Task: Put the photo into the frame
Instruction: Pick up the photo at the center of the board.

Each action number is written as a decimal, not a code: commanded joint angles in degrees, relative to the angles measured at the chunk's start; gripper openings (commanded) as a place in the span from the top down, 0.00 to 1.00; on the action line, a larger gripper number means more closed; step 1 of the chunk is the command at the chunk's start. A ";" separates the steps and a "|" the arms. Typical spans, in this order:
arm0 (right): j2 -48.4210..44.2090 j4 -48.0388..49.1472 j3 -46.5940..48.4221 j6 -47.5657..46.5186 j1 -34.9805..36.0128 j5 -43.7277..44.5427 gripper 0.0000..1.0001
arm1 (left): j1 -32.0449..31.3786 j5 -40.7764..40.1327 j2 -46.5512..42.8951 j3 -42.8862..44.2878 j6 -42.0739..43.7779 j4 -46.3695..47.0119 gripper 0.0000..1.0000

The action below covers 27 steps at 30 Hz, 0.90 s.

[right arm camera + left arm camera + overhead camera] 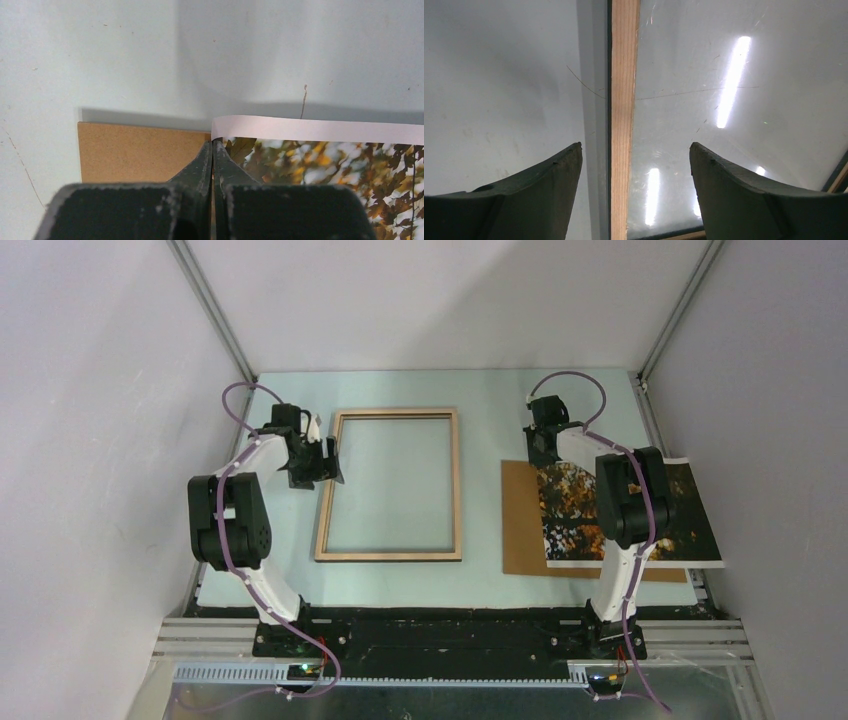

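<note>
Closed black fingers of the right gripper point(213, 143) are seen pressed together at the left edge of the photo point(325, 170), close to its far corner. The paper is pinched between them. To the left of these jaws, the brown backing board point(135, 152) is seen lying partly under the print. The left gripper point(636, 147) is held wide open, its jaws set astride the left wooden rail of the frame point(624, 75), which is laid wood side up. The clear pane point(734, 165) is seen beyond the right finger.
</note>
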 commanded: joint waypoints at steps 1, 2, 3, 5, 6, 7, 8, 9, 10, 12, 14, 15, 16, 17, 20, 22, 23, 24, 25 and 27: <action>-1.72 -1.73 2.01 -1.02 -0.12 0.23 1.00 | 0.35 0.75 -2.77 0.19 1.35 0.60 0.17; -2.25 -1.89 2.05 -1.04 -0.11 -0.01 1.00 | 0.37 0.93 -2.75 0.29 1.41 0.60 0.17; -2.52 -2.14 2.03 -1.06 -0.01 -0.83 1.00 | 0.33 0.98 -2.87 0.32 1.50 0.63 0.17; -3.54 -2.34 2.08 -1.10 0.40 -1.96 1.00 | 0.35 1.23 -3.02 0.43 1.81 0.65 0.17; -4.13 -2.38 2.07 -1.11 0.94 -2.43 1.00 | 0.37 1.38 -3.14 0.39 1.95 0.61 0.17; -4.42 -2.44 2.04 -1.09 1.22 -3.28 1.00 | 0.36 1.51 -3.30 0.43 2.21 0.58 0.17; -5.08 -2.23 2.02 -1.08 1.83 -3.79 1.00 | 0.37 1.76 -3.55 0.43 2.41 0.62 0.17; -5.73 -2.23 2.06 -1.08 2.15 -5.20 1.00 | 0.38 1.87 -3.71 0.39 2.83 0.58 0.17; -6.01 -2.16 2.08 -1.10 2.89 -5.72 1.00 | 0.38 2.16 -4.05 0.37 3.03 0.62 0.17; -6.60 -2.30 2.38 -2.42 4.42 -7.43 1.00 | 0.38 2.96 -4.65 0.40 3.81 0.59 0.17; -6.86 -2.53 2.81 -3.40 6.42 -9.88 1.00 | 0.26 4.27 -5.21 0.80 4.25 0.64 0.17; -7.03 -2.60 3.09 -4.08 7.76 -10.61 1.00 | 0.19 5.39 -5.33 1.01 4.40 0.61 0.17; -7.10 -2.73 3.30 -4.47 8.54 -11.70 1.00 | 0.03 5.93 -5.47 1.21 4.56 0.58 0.17; -7.29 -2.81 3.52 -5.53 10.10 -12.35 1.00 | -0.06 7.19 -5.59 1.64 4.64 0.62 0.17; -8.12 -3.48 3.57 -8.24 15.08 -14.88 1.00 | -0.85 9.28 -5.91 3.01 5.08 0.54 0.17; -9.26 -3.72 2.19 -11.05 18.14 -16.06 1.00 | -1.56 10.53 -5.90 3.96 5.27 0.37 0.17; -9.80 -3.54 1.57 -13.04 19.18 -16.28 1.00 | -1.91 11.44 -5.68 4.26 5.35 0.25 0.17; -11.06 -3.50 0.03 -14.82 21.15 -16.50 1.00 | -2.56 12.59 -5.52 4.89 5.41 0.12 0.17; -11.80 -3.46 -0.74 -15.60 22.05 -16.53 1.00 | -2.76 13.31 -5.14 5.26 5.43 0.04 0.16; -13.85 -3.89 -2.79 -17.20 24.13 -17.03 1.00 | -4.68 16.04 -4.08 6.50 5.39 -0.35 0.16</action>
